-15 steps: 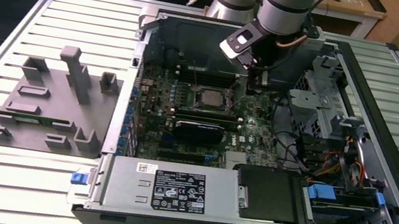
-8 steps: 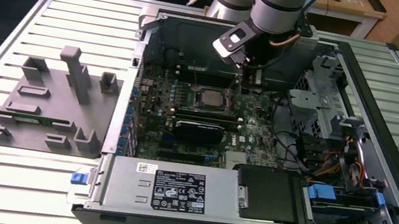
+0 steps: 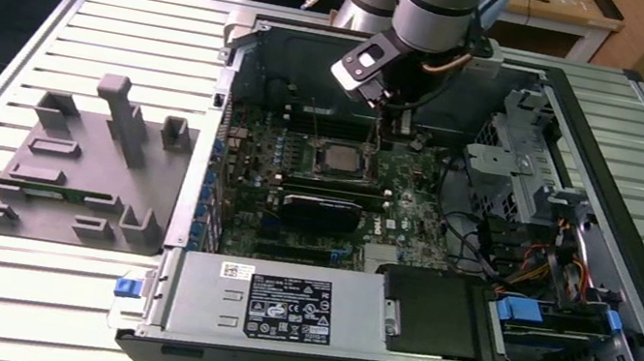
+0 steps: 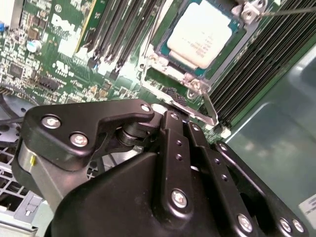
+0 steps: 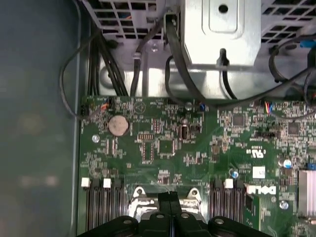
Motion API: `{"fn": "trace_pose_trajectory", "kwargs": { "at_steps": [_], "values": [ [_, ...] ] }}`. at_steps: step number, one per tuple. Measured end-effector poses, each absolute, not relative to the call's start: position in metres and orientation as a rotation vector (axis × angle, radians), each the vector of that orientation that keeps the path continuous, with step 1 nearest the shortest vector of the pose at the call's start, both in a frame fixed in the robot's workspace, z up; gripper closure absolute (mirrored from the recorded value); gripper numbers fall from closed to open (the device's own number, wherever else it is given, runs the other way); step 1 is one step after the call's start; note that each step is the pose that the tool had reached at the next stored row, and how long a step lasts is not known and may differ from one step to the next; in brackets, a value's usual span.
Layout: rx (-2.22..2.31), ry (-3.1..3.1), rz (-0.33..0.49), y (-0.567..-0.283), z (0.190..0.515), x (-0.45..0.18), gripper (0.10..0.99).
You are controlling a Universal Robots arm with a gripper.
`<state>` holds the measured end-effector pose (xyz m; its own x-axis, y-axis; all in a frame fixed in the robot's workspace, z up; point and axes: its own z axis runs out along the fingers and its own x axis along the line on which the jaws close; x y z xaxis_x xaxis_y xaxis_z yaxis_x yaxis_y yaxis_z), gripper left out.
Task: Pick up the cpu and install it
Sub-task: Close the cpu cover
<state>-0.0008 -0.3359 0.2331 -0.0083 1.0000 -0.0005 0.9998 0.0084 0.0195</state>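
In the exterior view, the computer case (image 3: 642,264) lies open on the slatted bench (image 3: 3,284), with the motherboard (image 3: 421,219) inside it. The grey fixture tray (image 3: 59,186) sits beside the case on the exterior view's left. The cpu (image 3: 337,156) lies flat in the socket at the middle of the board, silvery face up. The pincer (image 3: 385,132) hangs inside the case just past the socket's far edge. From it, the cpu lies a little toward the exterior view's left and nearer the camera.

In the second wrist view, the cpu (image 4: 201,35) is seated squarely in the socket (image 4: 153,61), and it is square, so it has no long axis to line up. The pincer (image 4: 180,121) points at the socket's near edge, close to the thin metal lever (image 4: 210,106), though contact can't be made out. Its black fingers (image 4: 170,148) lie together with nothing seen between them.

In the first wrist view, the pincer (image 5: 170,196) shows a hairline seam between its fingers, so it appears closed and empty. It is low over the green motherboard (image 5: 197,148), between two metal brackets (image 5: 140,195).
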Motion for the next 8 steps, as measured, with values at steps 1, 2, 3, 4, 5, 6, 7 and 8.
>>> {"fn": "trace_pose_trajectory", "kwargs": {
  "at_steps": [1, 2, 3, 4, 5, 6, 7, 8],
  "values": [
    [2.202, 2.221, 0.021, -0.336, 0.233, -0.002, 0.980],
    [2.202, 2.221, 0.021, -0.336, 0.233, -0.004, 0.980],
    [2.202, 2.221, 0.021, -0.336, 0.233, -0.006, 0.980],
    [2.202, 2.221, 0.021, -0.336, 0.233, -0.007, 0.980],
    [2.202, 2.221, 0.021, -0.336, 0.233, -0.009, 0.980],
    [2.202, 2.221, 0.021, -0.336, 0.233, -0.011, 0.980],
    [2.202, 2.221, 0.021, -0.336, 0.233, -0.012, 0.980],
    [2.202, 2.221, 0.021, -0.336, 0.233, -0.014, 0.980]
  ]
}}
